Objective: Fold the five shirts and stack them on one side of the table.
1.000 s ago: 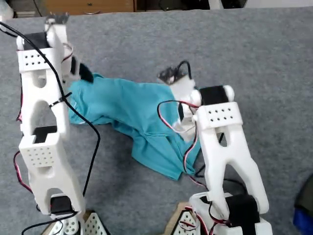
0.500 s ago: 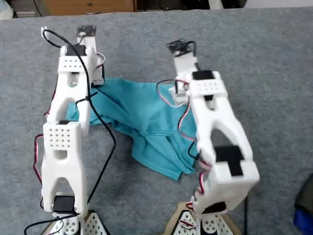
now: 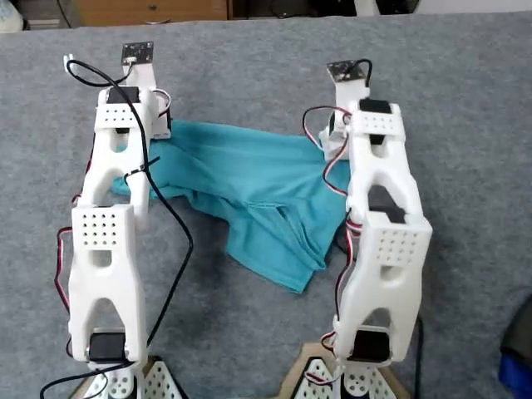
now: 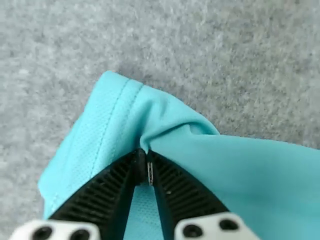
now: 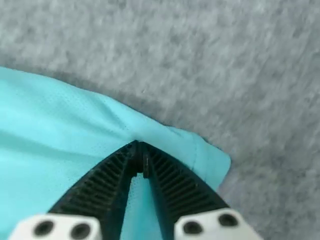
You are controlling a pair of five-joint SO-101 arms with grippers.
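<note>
A teal shirt (image 3: 249, 195) lies crumpled on the grey table between my two arms, its lower part bunched toward the front. My left gripper (image 4: 146, 159) is shut on a fold of the teal shirt (image 4: 210, 165) near a hemmed edge; in the high view the left gripper (image 3: 158, 129) sits at the shirt's far left corner. My right gripper (image 5: 139, 150) is shut on the teal shirt (image 5: 60, 135) close to a corner; in the high view the right gripper (image 3: 332, 137) is at the shirt's far right corner.
The grey cloth table (image 3: 465, 125) spreads open to the right and at the back. A wooden cabinet (image 3: 150, 10) stands past the far edge. A dark and blue object (image 3: 517, 349) shows at the near right edge. Both arm bases (image 3: 332, 378) stand at the front.
The right arm has swung toward the back of the table, also moving slightly rightward, pulling the shirt's far edge out wider and straighter between the two grippers.
</note>
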